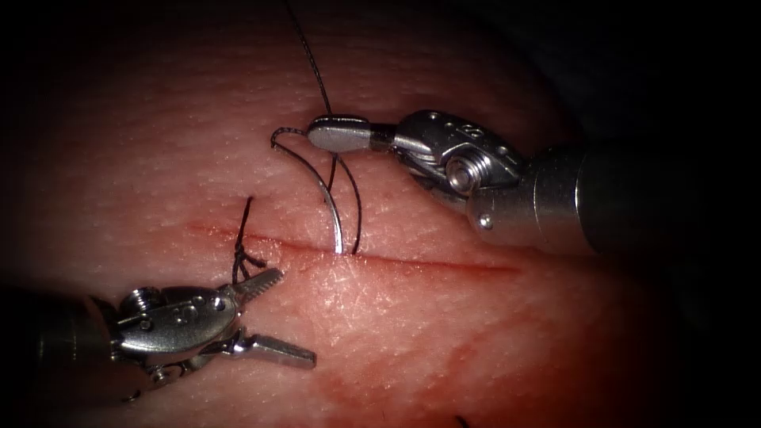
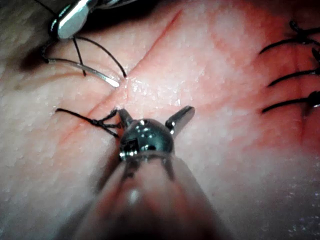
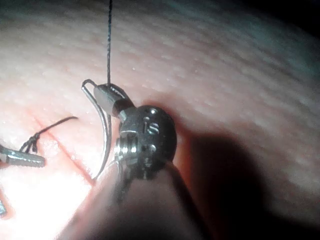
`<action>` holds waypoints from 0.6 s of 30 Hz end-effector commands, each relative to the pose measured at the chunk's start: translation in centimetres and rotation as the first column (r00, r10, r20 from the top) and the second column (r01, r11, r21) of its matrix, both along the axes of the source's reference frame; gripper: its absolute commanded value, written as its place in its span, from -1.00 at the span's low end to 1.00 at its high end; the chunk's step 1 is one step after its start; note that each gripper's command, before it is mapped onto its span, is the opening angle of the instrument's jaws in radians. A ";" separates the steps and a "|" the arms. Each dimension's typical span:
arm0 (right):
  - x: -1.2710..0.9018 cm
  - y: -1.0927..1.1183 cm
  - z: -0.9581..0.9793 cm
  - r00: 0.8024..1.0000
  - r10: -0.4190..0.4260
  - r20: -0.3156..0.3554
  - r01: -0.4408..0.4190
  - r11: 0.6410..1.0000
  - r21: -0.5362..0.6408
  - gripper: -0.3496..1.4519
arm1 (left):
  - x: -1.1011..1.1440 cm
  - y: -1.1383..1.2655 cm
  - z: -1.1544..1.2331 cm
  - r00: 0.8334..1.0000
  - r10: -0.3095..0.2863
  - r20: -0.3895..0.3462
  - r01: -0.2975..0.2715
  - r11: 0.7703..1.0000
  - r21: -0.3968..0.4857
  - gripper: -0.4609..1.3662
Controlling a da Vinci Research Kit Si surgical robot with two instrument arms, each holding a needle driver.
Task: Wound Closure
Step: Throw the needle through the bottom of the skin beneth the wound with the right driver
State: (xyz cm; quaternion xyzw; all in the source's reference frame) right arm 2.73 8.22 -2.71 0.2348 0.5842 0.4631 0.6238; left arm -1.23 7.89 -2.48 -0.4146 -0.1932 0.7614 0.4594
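Note:
The tissue (image 1: 444, 333) has a cut (image 1: 444, 264) running across the endoscope view. My right tool (image 1: 341, 133) comes in from the right above the cut, with its jaws shut on the thread near the curved needle's tail. The needle arcs down and its tip meets the cut's far edge near the middle; its depth there is unclear. Thread (image 1: 313, 63) rises from the jaws, and a loop (image 1: 358, 214) drops to the cut. My left tool (image 1: 297, 317) lies below the cut at the left, open and holding nothing, beside a knotted stitch (image 1: 242, 254). The same grip on the thread (image 3: 106, 135) appears in the right wrist view (image 3: 107, 97).
Red fluid stains the tissue along the cut and below it. In the left wrist view, several dark thread ends (image 2: 290, 75) of older stitches lie beyond my open left tool (image 2: 152, 115). The knot's tail (image 1: 248, 210) sticks up above the cut.

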 end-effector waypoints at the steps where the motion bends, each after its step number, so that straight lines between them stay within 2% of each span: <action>1: 0.00 0.00 0.00 1.000 0.006 0.008 -0.006 1.000 -0.001 -1.00 | 0.00 0.00 0.00 1.000 0.000 0.000 0.000 1.000 0.000 0.38; 8: -0.05 0.06 -0.01 1.000 0.013 0.028 -0.012 1.000 -0.026 -1.00 | 0.00 0.00 -0.02 1.000 0.005 -0.001 -0.005 1.000 -0.008 0.38; 9: -0.07 0.08 -0.02 0.999 0.022 0.039 -0.020 0.999 -0.031 -0.65 | -0.01 0.00 -0.03 1.000 0.005 -0.001 -0.005 1.000 -0.008 0.38; 11: -0.13 0.12 -0.03 0.998 0.028 0.050 -0.026 0.999 -0.039 -0.10 | -0.01 0.01 -0.03 1.000 0.005 -0.001 -0.005 1.000 -0.007 0.39; 12: -0.17 0.13 -0.04 0.998 0.030 0.059 -0.027 0.999 -0.042 0.09 | -0.01 0.01 -0.03 1.000 0.005 -0.001 -0.005 1.000 -0.007 0.38; 13: -0.21 0.15 -0.05 0.996 0.040 0.077 -0.038 0.998 -0.040 0.39 | -0.01 0.01 -0.03 1.000 0.008 -0.001 -0.008 1.000 -0.012 0.39; 15: -0.27 0.17 -0.07 0.991 0.059 0.124 -0.052 0.997 -0.058 0.70 | -0.01 0.01 -0.03 1.000 0.009 -0.001 -0.009 1.000 -0.012 0.38; 16: -0.31 0.18 -0.08 0.981 0.075 0.177 -0.060 0.994 -0.087 0.88 | -0.01 0.01 -0.03 1.000 0.009 -0.001 -0.009 1.000 -0.012 0.39; 17: -0.34 0.20 -0.10 0.972 0.089 0.218 -0.070 0.993 -0.094 0.98 | -0.01 0.01 -0.03 1.000 0.009 -0.001 -0.009 1.000 -0.012 0.38; 18: -0.34 0.20 -0.10 0.970 0.089 0.228 -0.068 0.993 -0.097 0.98 | -0.01 0.01 -0.03 1.000 0.009 -0.001 -0.009 1.000 -0.012 0.38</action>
